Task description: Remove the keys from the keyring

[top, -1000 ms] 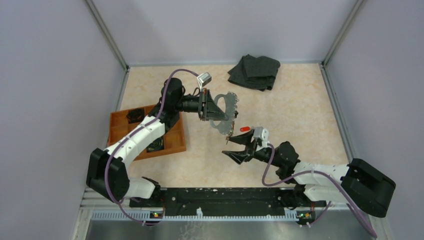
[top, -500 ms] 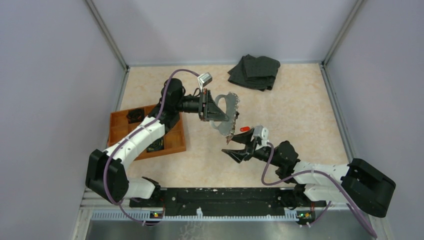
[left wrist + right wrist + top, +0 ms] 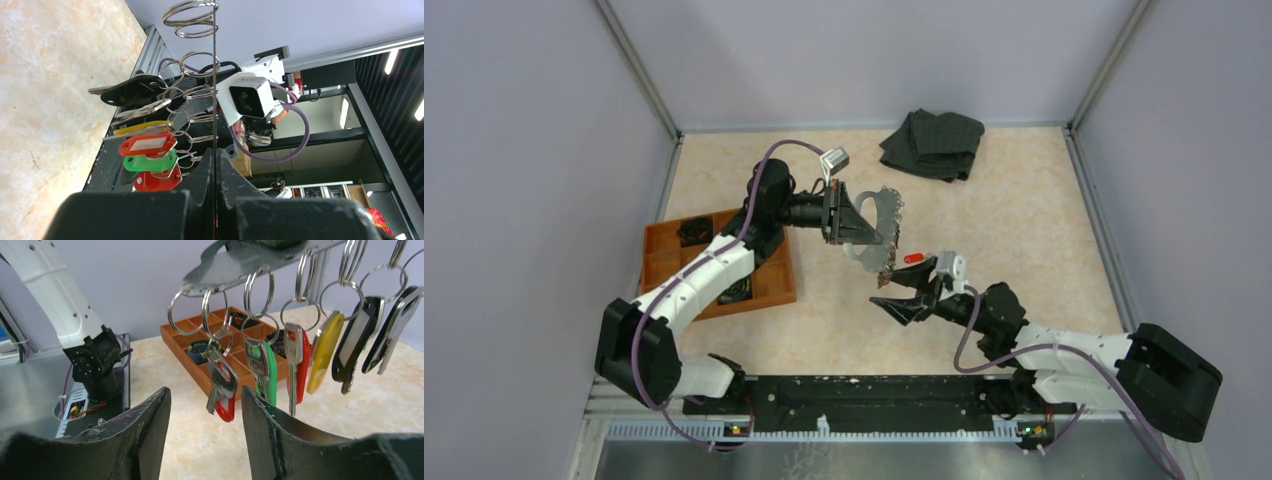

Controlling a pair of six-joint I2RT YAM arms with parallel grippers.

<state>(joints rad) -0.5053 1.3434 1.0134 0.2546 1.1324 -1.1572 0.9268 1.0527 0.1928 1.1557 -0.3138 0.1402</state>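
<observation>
My left gripper (image 3: 864, 232) is shut on the keyring (image 3: 882, 213), a thin grey metal piece held up in the air. The left wrist view shows it edge-on (image 3: 215, 100), clamped between the jaws (image 3: 216, 152). Several keys hang from it on small split rings: red (image 3: 147, 144) and green (image 3: 150, 162) tags and a black-headed key (image 3: 135, 87). My right gripper (image 3: 886, 293) is open, just below the hanging keys (image 3: 889, 268). In the right wrist view its jaws (image 3: 206, 395) stand either side of a red-headed key (image 3: 222, 385), not touching it. A green one (image 3: 265, 372) hangs beside it.
An orange gridded tray (image 3: 664, 260) with black coiled objects (image 3: 736, 290) lies at the left; it also shows in the right wrist view (image 3: 185, 352). A dark folded cloth (image 3: 934, 143) lies at the back. Grey walls enclose the table.
My right arm has shifted slightly right, keeping its open jaws under the keys. My left gripper with the keyring has barely moved.
</observation>
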